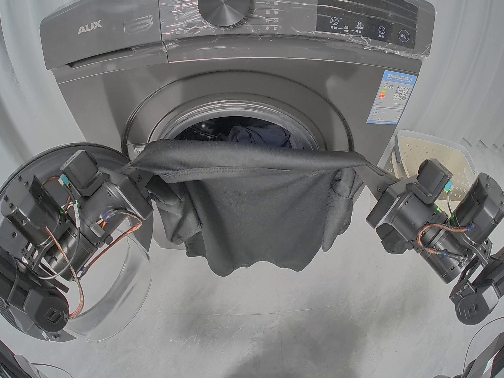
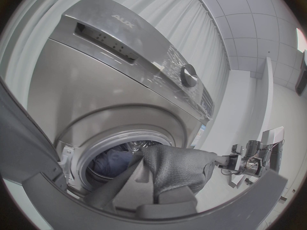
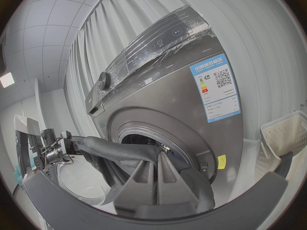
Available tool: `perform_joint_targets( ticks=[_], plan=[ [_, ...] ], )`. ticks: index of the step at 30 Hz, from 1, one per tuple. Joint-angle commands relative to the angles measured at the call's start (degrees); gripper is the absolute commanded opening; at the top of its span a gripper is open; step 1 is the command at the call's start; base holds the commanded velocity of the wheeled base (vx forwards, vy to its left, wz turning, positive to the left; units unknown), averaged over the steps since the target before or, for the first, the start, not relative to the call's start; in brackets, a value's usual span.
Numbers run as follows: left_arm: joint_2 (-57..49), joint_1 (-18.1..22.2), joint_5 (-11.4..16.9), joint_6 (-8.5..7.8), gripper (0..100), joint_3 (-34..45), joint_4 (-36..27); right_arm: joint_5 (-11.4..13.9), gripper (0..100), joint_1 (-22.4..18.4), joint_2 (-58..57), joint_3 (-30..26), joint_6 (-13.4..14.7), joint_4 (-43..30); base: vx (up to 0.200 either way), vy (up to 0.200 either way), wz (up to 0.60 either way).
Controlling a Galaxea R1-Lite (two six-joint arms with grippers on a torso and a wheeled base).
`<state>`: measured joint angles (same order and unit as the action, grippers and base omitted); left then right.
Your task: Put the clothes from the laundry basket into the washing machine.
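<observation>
Mid-frame, the stretched dark garment (image 1: 252, 206) hides the lower part of the washing machine (image 1: 105, 95) opening, and the blue clothes (image 1: 260, 134) inside show only partly. The right arm (image 1: 451, 227) covers part of the laundry basket (image 1: 420, 150) at right. The left arm (image 1: 63, 221) covers part of the door (image 1: 121, 290) at lower left.

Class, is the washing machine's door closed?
No, the door stands open at the left, showing blue clothes inside the washing machine.

The head view looks down, close, at the washing machine (image 1: 105, 95); both wrist views (low, flanking) share its front, obliquely.
</observation>
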<state>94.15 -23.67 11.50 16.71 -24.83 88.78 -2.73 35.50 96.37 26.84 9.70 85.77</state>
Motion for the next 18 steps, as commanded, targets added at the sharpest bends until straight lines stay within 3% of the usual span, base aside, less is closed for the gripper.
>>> perform_joint_targets(
  ticks=[1,4,7,8,10,11,15,18],
  plan=[
    [0.6,-3.4,-0.1,-0.28,0,-0.1,0.0,0.1,0,0.9,0.5,-1.8,0.1,-0.2,0.000,0.000,0.00],
    [1.6,-6.3,-0.1,-1.16,0,-1.1,-0.1,0.1,0,3.8,3.7,-3.9,0.5,0.1,0.000,0.000,0.00],
    [2.0,-6.6,-0.1,-1.24,0,-1.9,-0.2,0.1,0,4.8,4.7,-4.0,0.7,0.3,0.000,0.000,0.00],
    [3.9,-7.4,-0.2,-1.24,0,-5.4,-1.4,-0.3,0,8.2,9.8,-4.4,1.2,0.9,0.000,0.000,0.00],
    [4.5,-8.1,-0.3,-1.24,0,-6.6,-2.0,-0.3,0,10.8,12.5,-5.3,2.2,1.3,0.000,0.000,0.00],
    [4.7,-8.3,-0.3,-1.24,0,-6.8,-2.1,-0.5,100,11.9,13.3,-5.7,2.4,1.7,0.000,0.000,0.00],
    [4.9,-8.7,-0.3,-1.24,0,-7.2,-2.2,-0.5,100,13.9,16.0,-7.0,2.7,1.8,0.000,0.000,0.00],
    [4.7,-8.7,-0.6,-1.16,0,-8.1,-2.3,0.0,100,15.3,18.2,-11.9,2.1,1.2,0.000,0.000,0.00]
  ],
)
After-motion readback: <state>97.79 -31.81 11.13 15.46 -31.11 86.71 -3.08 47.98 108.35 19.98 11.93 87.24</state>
